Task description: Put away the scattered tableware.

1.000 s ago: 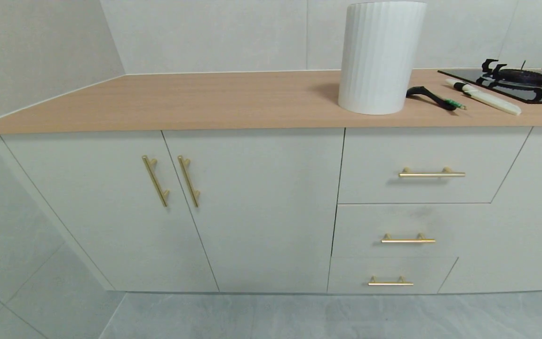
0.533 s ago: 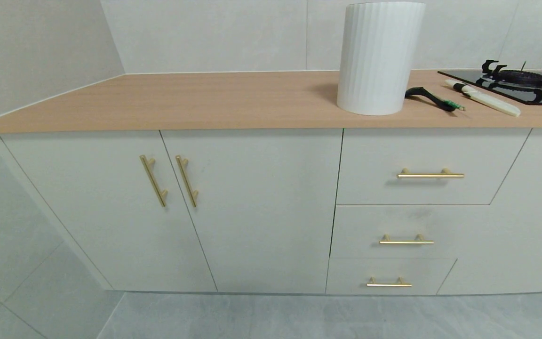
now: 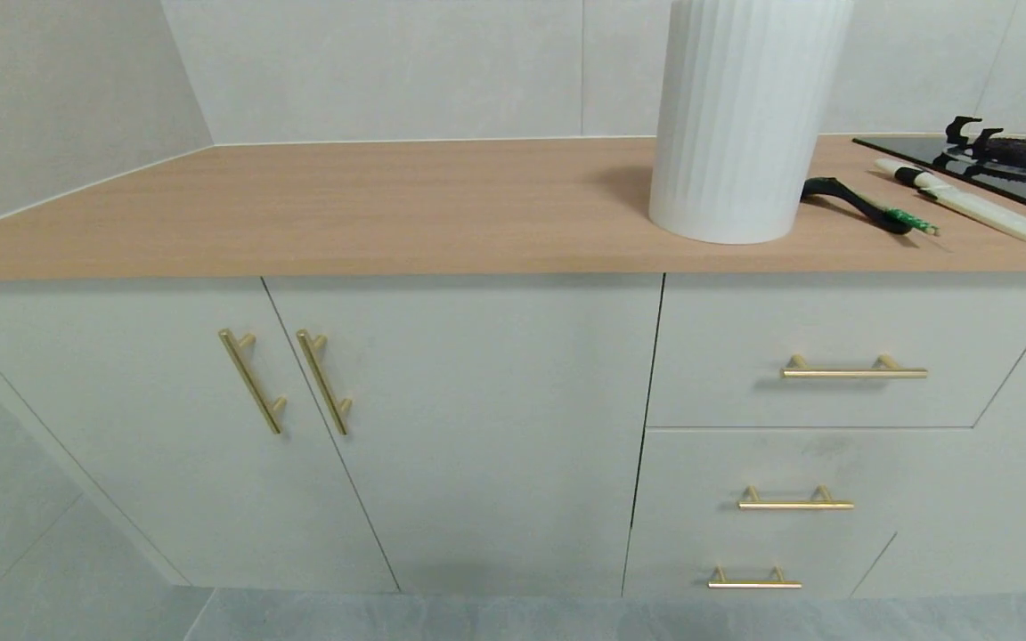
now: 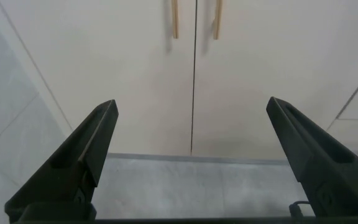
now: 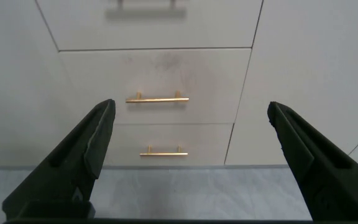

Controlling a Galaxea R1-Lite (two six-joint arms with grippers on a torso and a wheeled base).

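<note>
Wood-grain countertop, head view: white ribbed canister; just right of it a black-handled utensil and a white knife, lying flat near the hob. Left wrist view: left gripper, jaws spread wide, facing double cabinet doors above grey floor tile. Right wrist view: right gripper, equally wide, facing brass-handled drawers. Since a second ago the whole head picture has shifted, a camera move; items unmoved
</note>
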